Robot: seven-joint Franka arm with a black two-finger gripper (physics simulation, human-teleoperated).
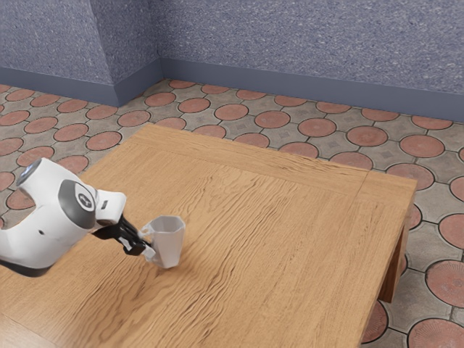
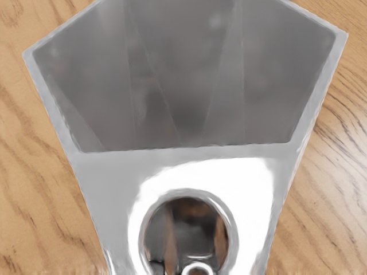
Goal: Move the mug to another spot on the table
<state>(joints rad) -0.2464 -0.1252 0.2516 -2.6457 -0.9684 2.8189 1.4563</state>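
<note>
Mug (image 1: 168,243) check, going left to right in the exterior view: your arm comes in low, then the pincer (image 1: 143,244), which looks clamped on the handle (image 2: 189,177). The white faceted body sits just right of it, toward the left end of the surface (image 1: 290,239). Can't tell if the base touches the wood. So it lies straight ahead of the fingers, handle toward the hand, with bare wood rightward for the carry.
</note>
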